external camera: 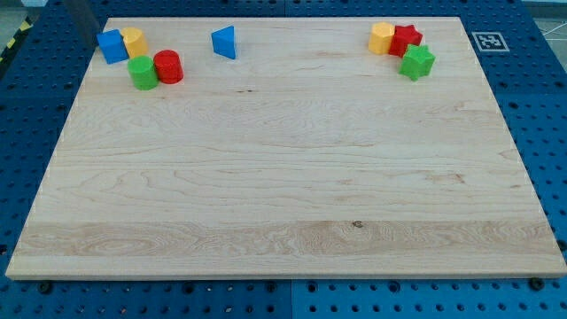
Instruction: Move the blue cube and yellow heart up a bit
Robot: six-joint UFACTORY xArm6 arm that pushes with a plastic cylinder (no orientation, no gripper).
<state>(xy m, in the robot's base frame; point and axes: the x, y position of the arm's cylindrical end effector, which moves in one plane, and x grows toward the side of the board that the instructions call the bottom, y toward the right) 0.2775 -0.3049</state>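
Observation:
The blue cube sits at the board's top left corner. The yellow heart touches its right side. A dark, blurred rod comes down from the view's top left. My tip is just left of and slightly above the blue cube, at the board's corner. I cannot tell whether the tip touches the cube.
A green block and a red cylinder stand side by side just below the cube and heart. A blue triangle is to their right. At the top right, a yellow block, a red star and a green star cluster together.

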